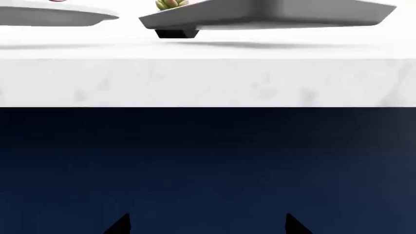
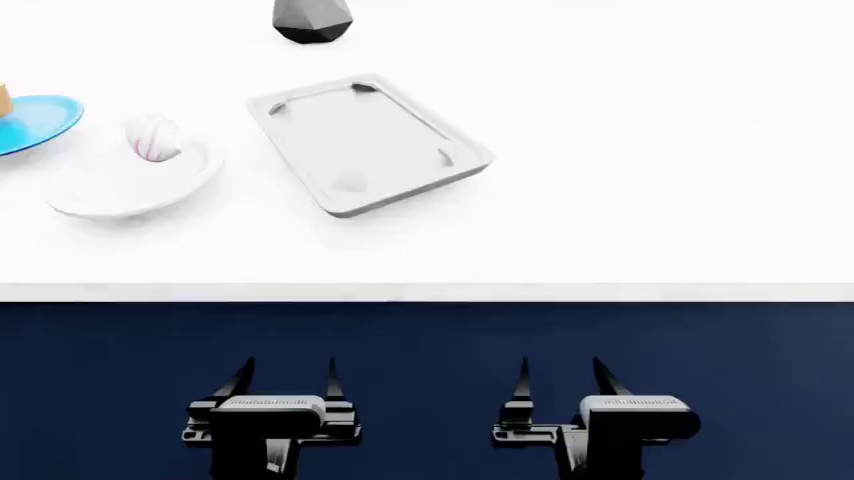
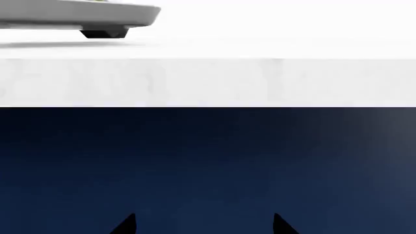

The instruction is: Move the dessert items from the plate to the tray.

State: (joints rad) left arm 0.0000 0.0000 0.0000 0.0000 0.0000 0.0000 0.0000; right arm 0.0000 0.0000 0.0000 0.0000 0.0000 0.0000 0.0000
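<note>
While both arms hang low in front of the dark blue counter front (image 2: 427,340), nothing is being held. The left gripper (image 2: 288,372) has its two fingers spread apart with only air between them, and the right gripper (image 2: 561,370) is spread apart the same way. Both sit below the edge of the white table (image 2: 641,150) and are well apart from everything on it. The round white plate (image 2: 134,190) sits on the left side of the table, and the sweet with the white, pink-striped top (image 2: 154,138) rests on it. Only this one sweet can be seen on the plate. The tray (image 2: 367,142) lies just beside the plate, to its right, turned a little, and it has nothing in it. A blue dish (image 2: 38,122) peeks in at the left edge, touching or just behind the plate. A grey pot (image 2: 312,20) stands behind the tray, and its green plant (image 1: 170,4) shows in the left wrist view.
</note>
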